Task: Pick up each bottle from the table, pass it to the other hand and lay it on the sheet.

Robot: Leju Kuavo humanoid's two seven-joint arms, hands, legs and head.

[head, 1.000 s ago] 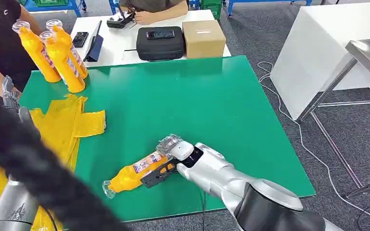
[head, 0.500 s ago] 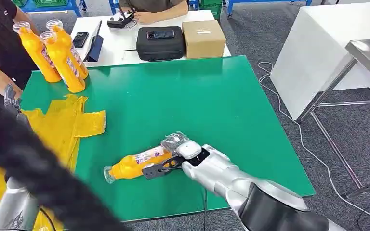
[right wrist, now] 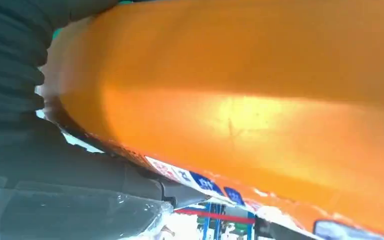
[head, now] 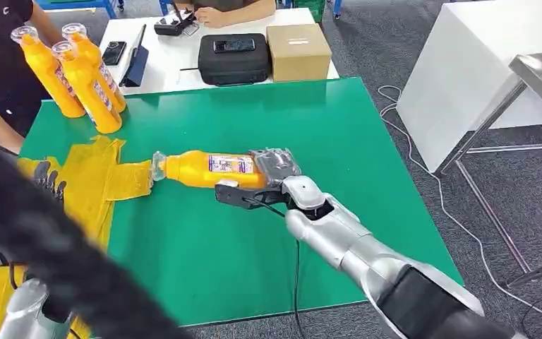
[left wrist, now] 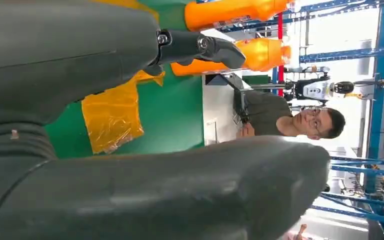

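Head view: my right hand – clamped on the bottle – has lifted it toward my open left hand for handover.

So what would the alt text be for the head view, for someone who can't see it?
The robot's right hand holds an orange bottle sideways above a green table, its cap end toward a yellow sheet. Three more orange bottles stand at the far left corner.

— What sits on the white table?
— A black case at its middle, a cardboard box just beside that case, a dark phone towards the other end.
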